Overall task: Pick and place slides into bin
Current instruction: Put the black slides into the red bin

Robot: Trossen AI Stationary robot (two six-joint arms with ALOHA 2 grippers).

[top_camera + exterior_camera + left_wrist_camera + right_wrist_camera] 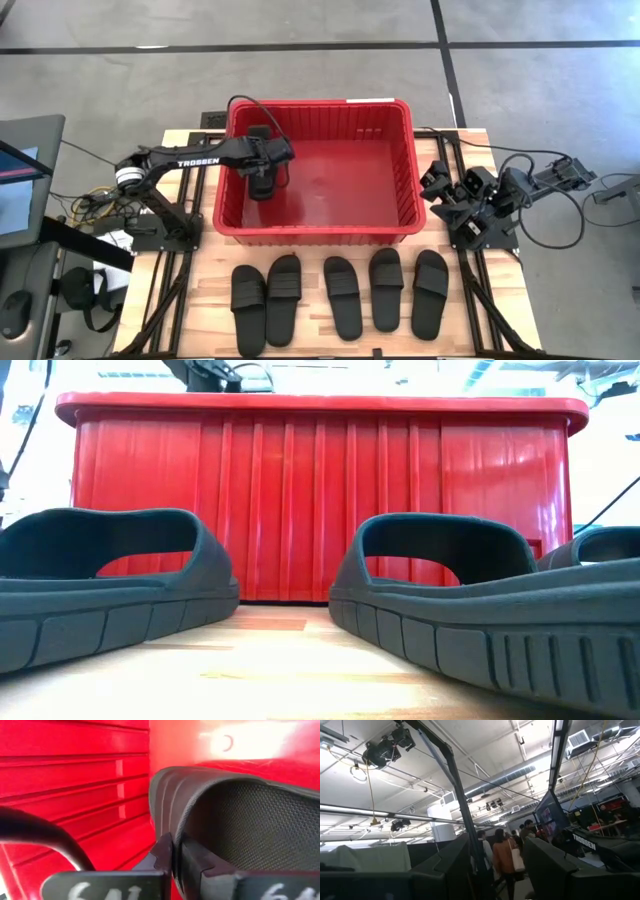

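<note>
The red bin (320, 228) stands at the table's far middle; its ribbed near wall fills the low view (320, 500). My left gripper (265, 165) reaches down inside the bin's left part, shut on one black slide (263, 186). Several more black slides (343, 296) lie soles down in a row on the wood near the front edge, and three of them show in the low view (470, 590). My right gripper (437, 184) waits folded at the table's right, beside the bin, open and empty; its wrist view looks up at the ceiling (500, 882). My left gripper holds the slide by the edge of its wide strap (176, 827). One finger (197, 862) is under the strap and the other (161, 856) is on its outer side. The fingers come from above into the bin. Whether the slide touches the bin's floor I cannot tell.
The bin's left wall (75, 780) is close beside the held slide. Bare wood (320, 345) lies around the row of slides. A screen and cables (30, 170) stand off the table's left, and people show far off in the room (505, 855).
</note>
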